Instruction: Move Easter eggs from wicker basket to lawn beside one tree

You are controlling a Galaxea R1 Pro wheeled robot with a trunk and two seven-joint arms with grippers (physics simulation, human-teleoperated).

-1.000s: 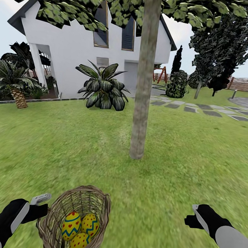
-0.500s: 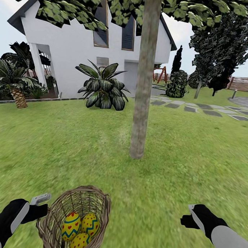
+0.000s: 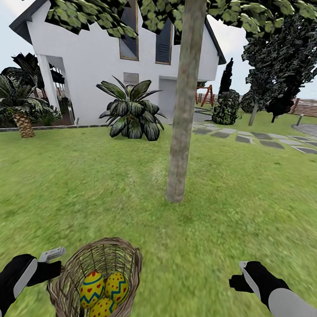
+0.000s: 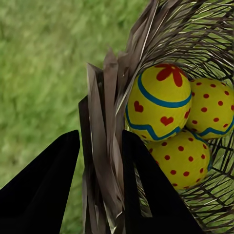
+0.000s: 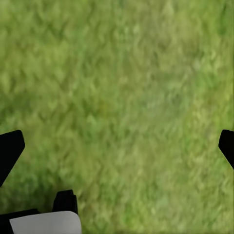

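My left gripper (image 4: pixel 100 190) is clamped on the rim of the basket (image 3: pixel 100 271), one finger outside the wicker wall and one inside, and the basket hangs tilted from it. The three eggs (image 4: pixel 161 102) sit bunched together just past my inner finger, touching one another against the weave. My right gripper (image 3: pixel 240 274) hangs empty over bare lawn (image 3: pixel 248 213), its fingers spread wide. The tree (image 3: pixel 182 132) stands ahead of both grippers, near enough to count as the drop spot, I judge. The eggs look hard, smooth and rounded, so I expect them to slip or roll; I would take each across its widest middle. The wicker looks light and springy, likely to flex under my grip.
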